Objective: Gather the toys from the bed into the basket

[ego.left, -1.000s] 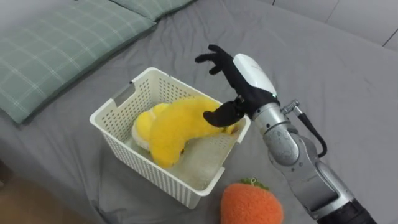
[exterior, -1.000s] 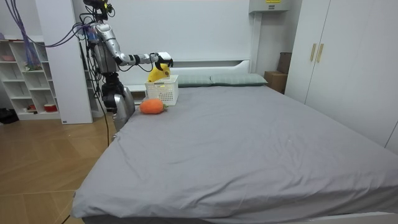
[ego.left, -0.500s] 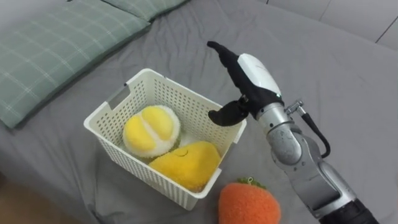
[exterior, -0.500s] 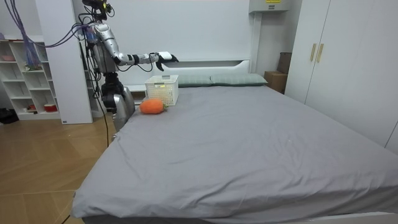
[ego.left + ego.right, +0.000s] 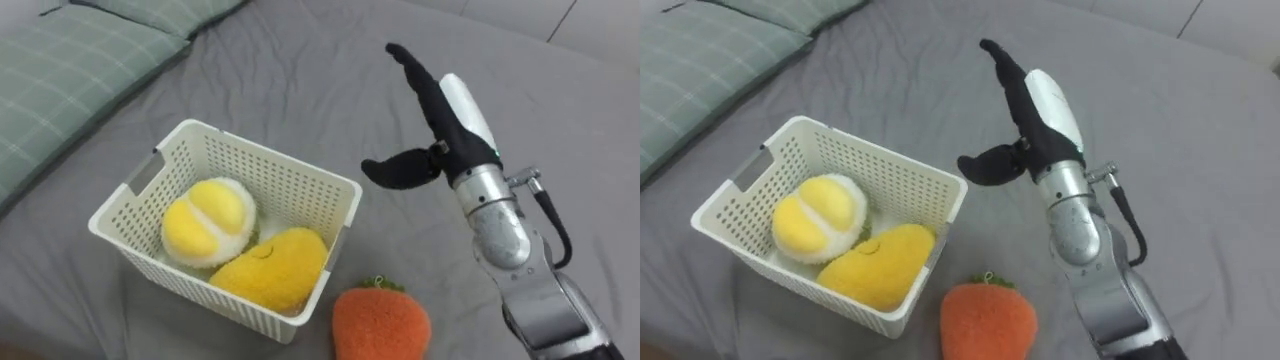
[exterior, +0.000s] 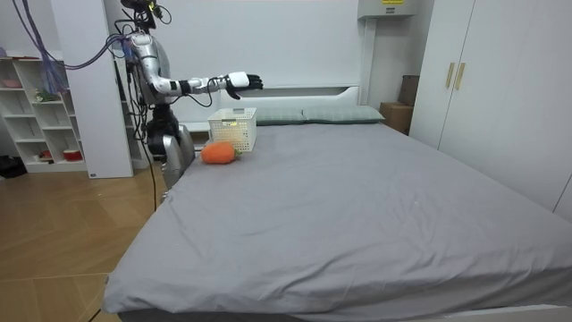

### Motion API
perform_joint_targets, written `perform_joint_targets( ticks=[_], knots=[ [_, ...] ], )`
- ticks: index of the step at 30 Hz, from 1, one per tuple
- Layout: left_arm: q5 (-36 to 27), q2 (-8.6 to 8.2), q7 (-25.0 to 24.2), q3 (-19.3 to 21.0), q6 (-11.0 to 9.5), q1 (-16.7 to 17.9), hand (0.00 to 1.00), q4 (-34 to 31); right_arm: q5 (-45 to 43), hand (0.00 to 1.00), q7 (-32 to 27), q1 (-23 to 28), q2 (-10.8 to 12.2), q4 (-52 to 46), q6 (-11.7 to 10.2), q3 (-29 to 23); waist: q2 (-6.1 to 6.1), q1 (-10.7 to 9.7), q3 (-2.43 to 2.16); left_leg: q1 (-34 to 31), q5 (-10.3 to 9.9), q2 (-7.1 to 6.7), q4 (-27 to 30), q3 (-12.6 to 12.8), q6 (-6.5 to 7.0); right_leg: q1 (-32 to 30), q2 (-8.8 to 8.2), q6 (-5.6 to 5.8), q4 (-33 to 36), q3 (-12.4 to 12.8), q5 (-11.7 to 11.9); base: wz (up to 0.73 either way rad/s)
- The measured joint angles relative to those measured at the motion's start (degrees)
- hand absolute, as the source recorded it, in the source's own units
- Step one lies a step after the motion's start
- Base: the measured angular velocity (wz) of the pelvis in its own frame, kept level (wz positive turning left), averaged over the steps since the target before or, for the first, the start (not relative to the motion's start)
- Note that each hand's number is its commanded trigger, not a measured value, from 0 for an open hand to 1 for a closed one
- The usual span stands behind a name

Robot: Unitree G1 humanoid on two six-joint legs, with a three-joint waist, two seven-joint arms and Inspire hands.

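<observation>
A white plastic basket [image 5: 318, 176] [image 5: 930, 170] [image 6: 232, 131] stands on the grey bed. Two yellow plush toys lie inside it: a round one [image 5: 208, 220] [image 5: 818, 218] and a longer one [image 5: 272, 267] [image 5: 880, 264]. An orange plush toy with a green top [image 5: 380, 322] [image 5: 988, 317] [image 6: 218, 153] lies on the sheet beside the basket's near right corner. My right hand [image 5: 445, 125] [image 5: 1035, 115] [image 6: 243, 82] hovers open and empty above the bed, up and to the right of the basket, fingers straight and thumb spread.
Green checked pillows [image 5: 60, 70] [image 5: 690, 55] lie at the bed's head, left of the basket. In the room view I stand at the bed's corner by a white shelf unit [image 6: 40, 116]. Grey sheet [image 6: 357, 206] stretches wide beyond the basket.
My right hand let the long yellow toy drop into the basket, then opened and rose away to the right. The camera has shifted, so the whole scene sits further left.
</observation>
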Motion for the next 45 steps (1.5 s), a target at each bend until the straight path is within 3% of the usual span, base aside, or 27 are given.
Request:
perform_joint_targets(
  ticks=[4,9,15,21,24,29,33,45],
  knots=[
    [-0.96,-0.45,0.11,0.61,-0.11,1.31,0.00,-0.01,7.43,0.00,-0.25,3.12,0.35,2.61,-0.02,-3.45,0.79,-3.01,0.05,0.69,-0.06,0.19,-0.70,1.47,0.09,0.01,-0.08,0.06,0.11,1.29,0.06,-0.15],
    [-1.09,-1.33,0.80,0.60,-0.23,0.87,0.00,-0.02,15.29,0.00,-0.69,5.76,0.38,4.81,0.04,-7.12,1.09,-5.19,0.17,0.72,-0.19,0.31,-0.69,2.12,0.15,-0.11,0.03,0.10,0.11,1.71,0.11,-0.06],
    [-1.12,-2.22,0.79,0.02,-0.62,0.59,0.00,-1.13,13.78,0.00,0.64,8.25,0.82,11.14,-0.35,-7.43,1.60,-6.29,0.05,1.19,-0.65,0.48,-0.63,2.75,0.19,0.00,0.09,0.14,0.07,2.18,0.17,-0.08],
    [-1.17,-2.20,0.79,-0.84,-0.73,-0.03,0.00,-1.16,9.90,0.00,5.77,9.53,0.84,16.46,0.30,-6.78,1.75,-6.98,0.11,1.02,-0.68,0.47,-0.80,2.81,0.21,-0.22,0.28,0.18,0.00,2.30,0.16,-0.01],
    [-1.22,-2.09,0.79,-1.49,-0.73,-0.13,0.00,-1.16,8.34,0.00,7.93,9.79,0.79,16.47,0.28,-5.87,1.71,-6.97,0.09,1.03,-0.68,0.48,-0.77,2.89,0.21,-0.21,0.31,0.18,-0.04,2.30,0.17,0.00],
    [-1.21,-1.90,0.76,-3.70,-0.73,-0.13,0.00,-1.72,3.69,0.00,12.50,10.16,1.00,20.16,0.53,-0.04,1.61,-6.18,0.00,1.04,-0.70,0.49,-0.74,2.95,0.23,-0.24,0.31,0.18,-0.01,2.44,0.17,0.00],
    [-1.20,-2.04,0.51,-4.05,-0.65,-0.08,0.00,-2.63,-2.65,0.00,18.02,10.71,1.12,20.72,2.48,3.40,1.60,-4.85,-0.01,0.88,-0.73,0.45,-0.65,2.57,0.22,-0.21,0.28,0.18,0.00,2.13,0.17,0.04],
    [-1.22,-2.16,-0.45,-4.14,-0.30,-0.07,0.00,-3.89,-11.60,0.00,25.24,10.10,3.70,22.97,5.38,6.47,0.22,-1.29,0.14,-0.71,-0.79,0.03,0.37,0.59,0.33,-0.32,-0.01,0.24,-0.21,0.15,0.13,0.09]
  ],
)
